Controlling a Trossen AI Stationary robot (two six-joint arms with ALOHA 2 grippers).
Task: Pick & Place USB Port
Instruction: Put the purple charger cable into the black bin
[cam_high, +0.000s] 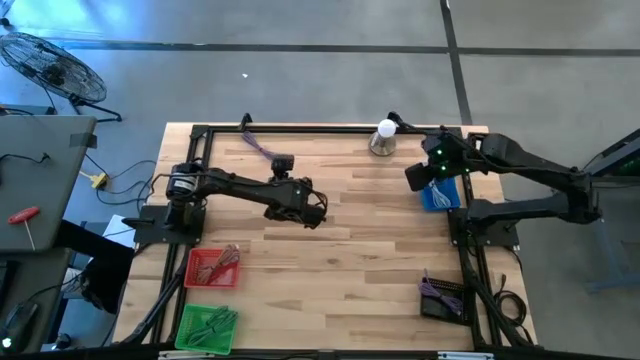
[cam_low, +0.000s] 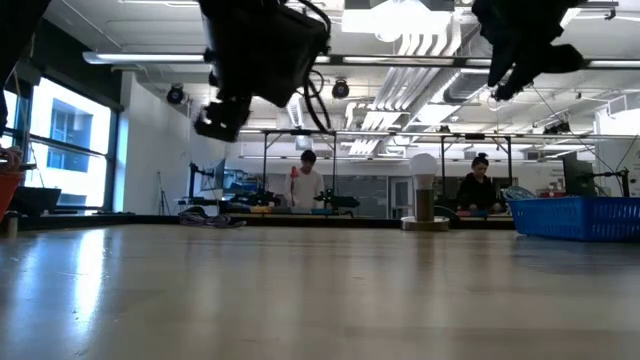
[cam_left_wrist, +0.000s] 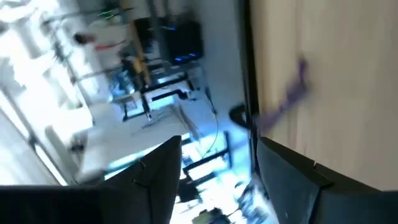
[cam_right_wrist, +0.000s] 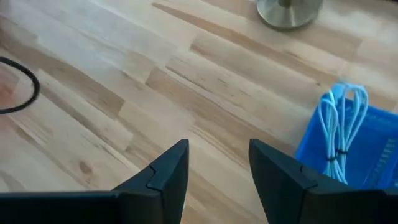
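The right pincer (cam_right_wrist: 214, 171) hangs released and empty above the bench (cam_right_wrist: 124, 93). The blue basket (cam_right_wrist: 354, 155) holding a coiled white USB cable (cam_right_wrist: 341, 127) lies just beside it, ahead and off to one side. The left pincer (cam_left_wrist: 217, 180), also open with nothing between its fingers, hovers well apart over mid-bench, so the right arm looks better placed to reach the cable, whose loops run lengthwise toward the pincer.
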